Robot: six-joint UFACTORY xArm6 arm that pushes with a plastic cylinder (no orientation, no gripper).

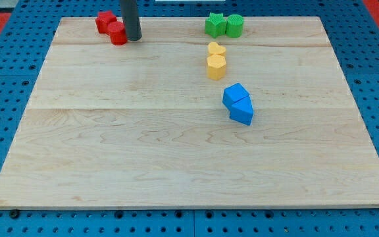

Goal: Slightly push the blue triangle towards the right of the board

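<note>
My tip (132, 38) is a bare rod with nothing to open or hold; it rests at the tabletop's (110, 158) top left, touching or just beside the two red blocks (110, 27) on their right. The blue triangle (242, 112) lies well apart from it, down and to the view's right, pressed against a blue block (235, 95) just above. The tip must get round to the triangle's left side before pushing rightward.

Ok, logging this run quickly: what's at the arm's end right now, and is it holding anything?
No gripper: my tip holds nothing, resting beside the red blocks at the view's top left, far from the blue triangle.
</note>
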